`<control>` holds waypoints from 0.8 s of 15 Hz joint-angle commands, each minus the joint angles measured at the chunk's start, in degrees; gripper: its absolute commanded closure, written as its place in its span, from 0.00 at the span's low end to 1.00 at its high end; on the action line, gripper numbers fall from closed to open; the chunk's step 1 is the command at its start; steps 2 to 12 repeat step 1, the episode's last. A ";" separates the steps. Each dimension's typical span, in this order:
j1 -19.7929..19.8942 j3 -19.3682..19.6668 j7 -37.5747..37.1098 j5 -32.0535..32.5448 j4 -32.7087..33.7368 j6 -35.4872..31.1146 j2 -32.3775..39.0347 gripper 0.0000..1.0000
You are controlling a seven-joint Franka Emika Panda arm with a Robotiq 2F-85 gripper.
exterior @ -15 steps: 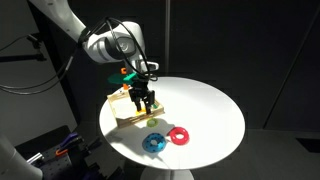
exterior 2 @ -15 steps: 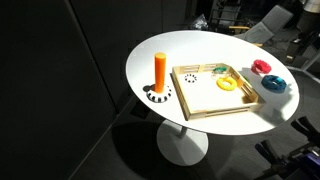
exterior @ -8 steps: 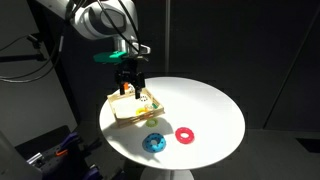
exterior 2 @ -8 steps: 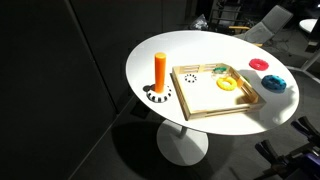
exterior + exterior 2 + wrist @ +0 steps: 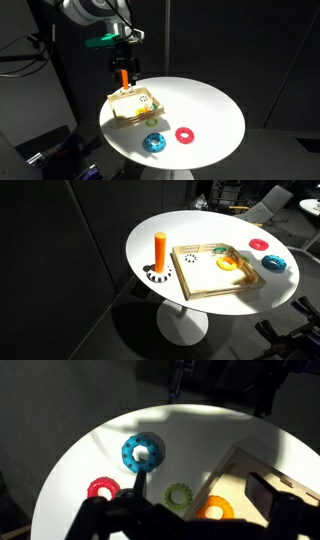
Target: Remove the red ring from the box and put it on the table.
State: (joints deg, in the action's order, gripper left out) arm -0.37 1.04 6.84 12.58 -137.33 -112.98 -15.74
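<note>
While hanging above box (image 5: 195,275) with jaws apart, empty, lift gripper (image 5: 122,82) straight up; avoid nudging red ring (image 5: 184,134), lying on table (image 5: 212,100) near box, outside it.

The red ring (image 5: 184,135) is a small flat ring with a round centre hole, and it lies flat on the table (image 5: 205,105), out of the box (image 5: 135,108) and clear of its rim, towards the table's edge. In an exterior view the red ring (image 5: 259,244) sits beyond the box (image 5: 215,290), apart from it, on the white round top (image 5: 170,235). The box is a shallow square tray of tan wood with a pale inside; it rests flat on the table. The wrist view shows the ring (image 5: 103,489) near the table's (image 5: 90,455) edge, well apart from the box (image 5: 225,472).
</note>
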 commanded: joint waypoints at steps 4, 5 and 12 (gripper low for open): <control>0.00 -0.33 0.07 -0.13 0.14 0.08 -0.38 0.00; 0.00 -0.33 0.07 -0.13 0.14 0.08 -0.38 0.00; 0.00 -0.33 0.07 -0.13 0.14 0.08 -0.38 0.00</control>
